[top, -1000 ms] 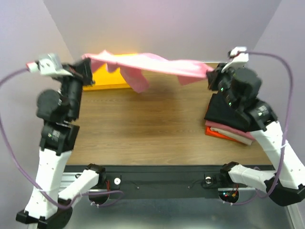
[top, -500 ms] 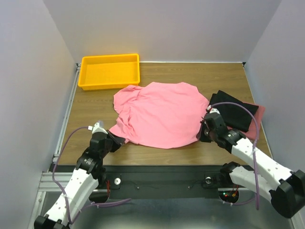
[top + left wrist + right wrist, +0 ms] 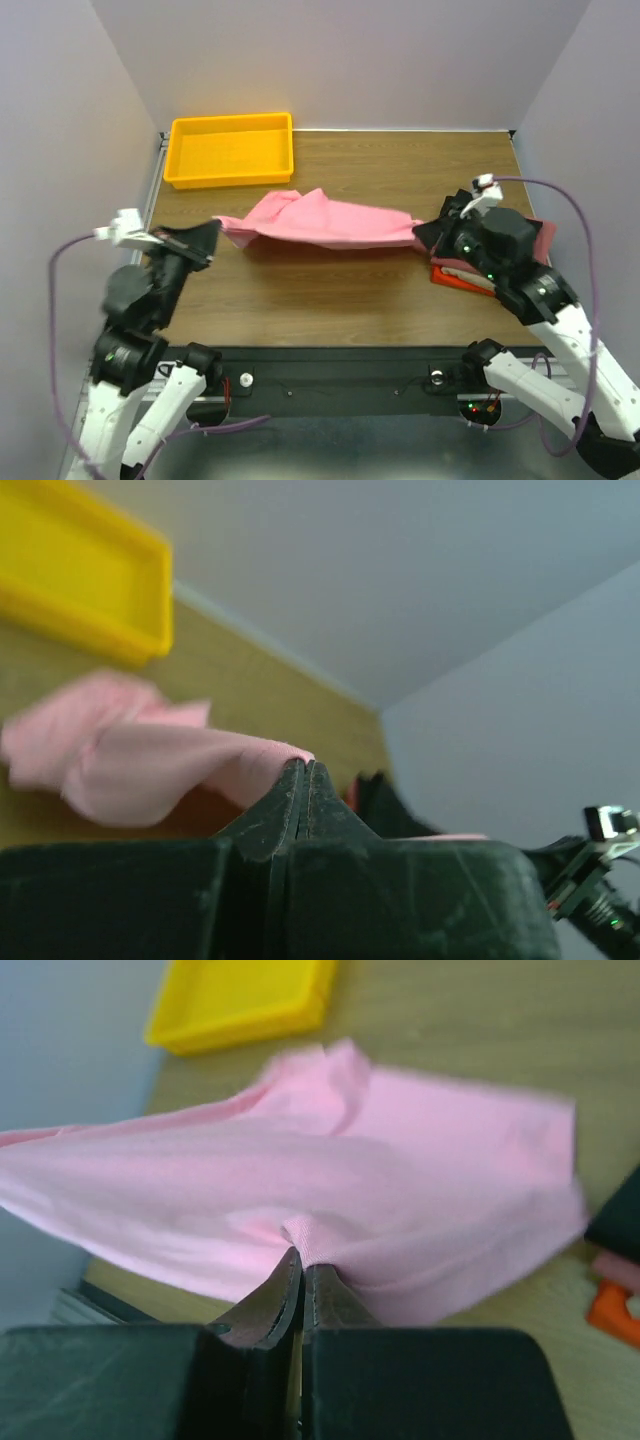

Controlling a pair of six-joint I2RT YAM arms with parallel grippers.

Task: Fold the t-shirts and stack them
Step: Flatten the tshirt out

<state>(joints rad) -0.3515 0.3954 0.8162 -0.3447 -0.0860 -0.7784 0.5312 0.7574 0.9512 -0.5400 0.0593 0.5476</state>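
The large pink shirt [image 3: 325,222] hangs stretched in the air between my two grippers, above the middle of the table. My left gripper [image 3: 213,232] is shut on its left end; the left wrist view shows the pink cloth [image 3: 150,765] pinched at the fingertips. My right gripper [image 3: 424,232] is shut on its right end, with the cloth [image 3: 400,1210] bunched at the fingertips. A stack of folded shirts lies at the right, under my right arm: black [image 3: 455,250] on top, then pink [image 3: 545,232] and beige, with orange-red [image 3: 455,280] at the bottom.
A yellow plastic tray [image 3: 230,150] stands at the back left of the wooden table [image 3: 320,290]. Grey walls close in the left, back and right sides.
Half a second ago the pink shirt lay spread flat on the table with both grippers low at its near corners. Now both grippers are raised and the shirt hangs taut between them.
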